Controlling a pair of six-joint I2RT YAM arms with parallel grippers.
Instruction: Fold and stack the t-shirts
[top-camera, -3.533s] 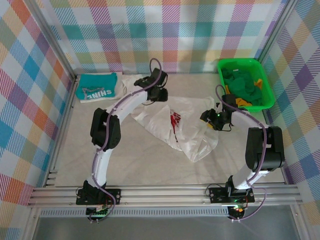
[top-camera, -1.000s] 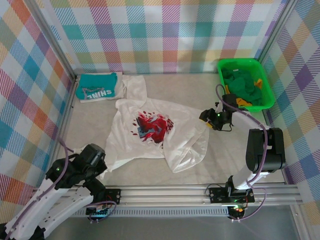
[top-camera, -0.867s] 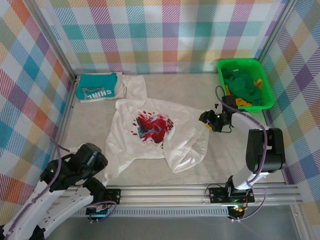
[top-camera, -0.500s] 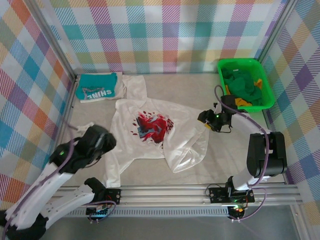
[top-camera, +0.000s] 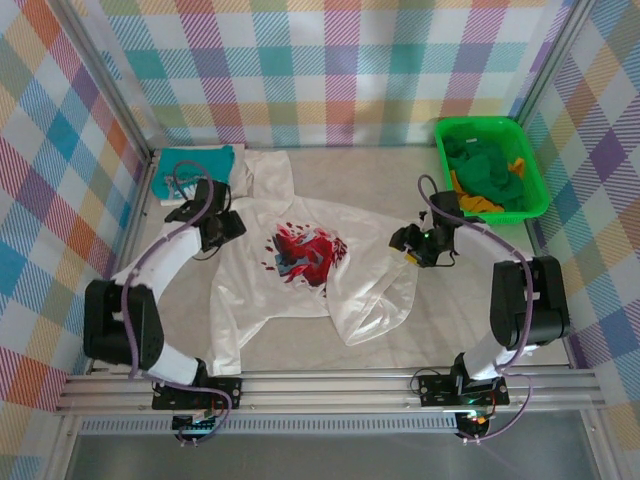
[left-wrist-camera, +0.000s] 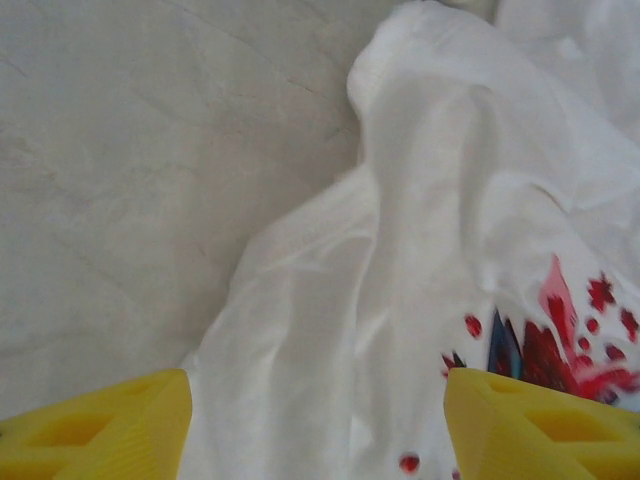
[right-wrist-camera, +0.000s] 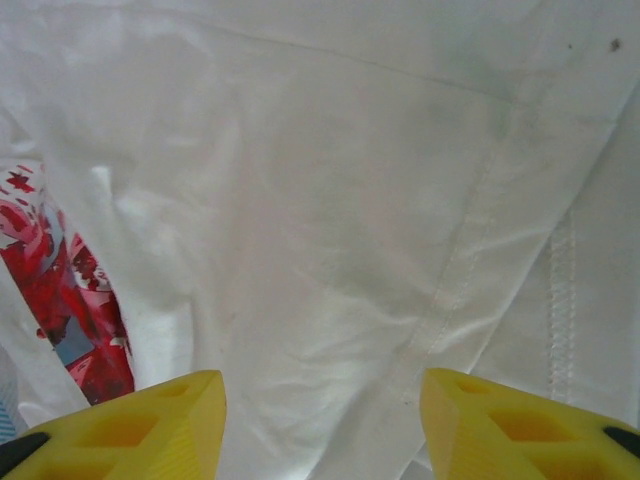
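White tee (top-camera: 262, 300) lies print-up mid-worktop (top-camera: 470, 310), apparently spread for folding. Left gripper (top-camera: 228, 226), jaws apart and empty, hovers at its left edge. Right gripper (top-camera: 405, 247), also unclenched, sits over the rumpled right side. Folded teal tee (top-camera: 215, 155) occupies the far-left corner, likely the stack's base.

Both the left arm (top-camera: 163, 252) and the right arm (top-camera: 527, 300) are white tubular links joined by chunky black housings, each trailing a looping purple cable (top-camera: 421, 190). The left gripper (left-wrist-camera: 316, 380) and right gripper (right-wrist-camera: 321, 375) match too: yellow fingers (left-wrist-camera: 95, 425) with triangular moulded hollows.
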